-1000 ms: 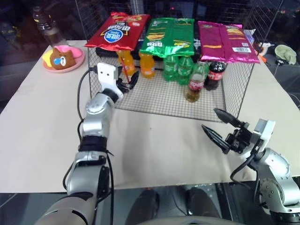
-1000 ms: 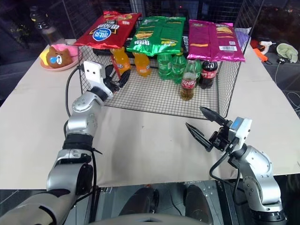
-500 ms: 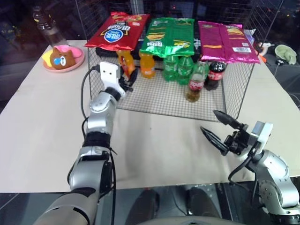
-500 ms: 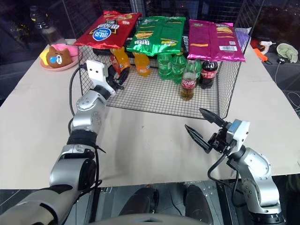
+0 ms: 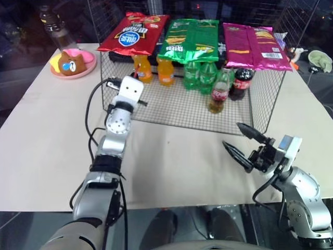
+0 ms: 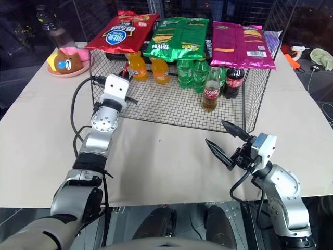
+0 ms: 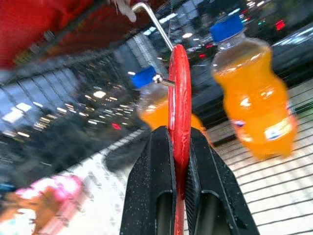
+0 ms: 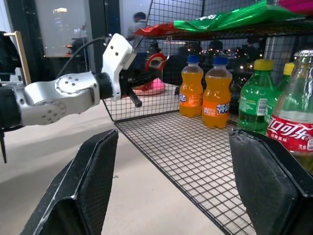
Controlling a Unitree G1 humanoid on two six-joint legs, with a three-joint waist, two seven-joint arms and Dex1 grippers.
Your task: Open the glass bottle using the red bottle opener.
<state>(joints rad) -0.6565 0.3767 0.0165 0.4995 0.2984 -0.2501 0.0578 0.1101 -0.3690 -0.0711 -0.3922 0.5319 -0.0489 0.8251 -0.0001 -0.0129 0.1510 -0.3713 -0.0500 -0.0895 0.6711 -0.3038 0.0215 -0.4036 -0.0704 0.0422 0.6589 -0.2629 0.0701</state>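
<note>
Pale surface (image 5: 171,161) carries a wire rack (image 5: 260,112); head view: glass bottle (image 5: 219,92) stands upright inside, right gripper (image 5: 244,143) waits partly open nearby. Left wrist view: left gripper (image 7: 180,161) clamps the red bottle opener (image 7: 179,105) edge-on, its length running up out of the jaws toward a wire hook (image 7: 152,19). Pulling away could snag there.

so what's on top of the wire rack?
Three snack bags lie flat across the top of the wire rack: red bag, green bag, magenta bag. They hide the caps of the orange soda bottles and green bottles beneath.
</note>
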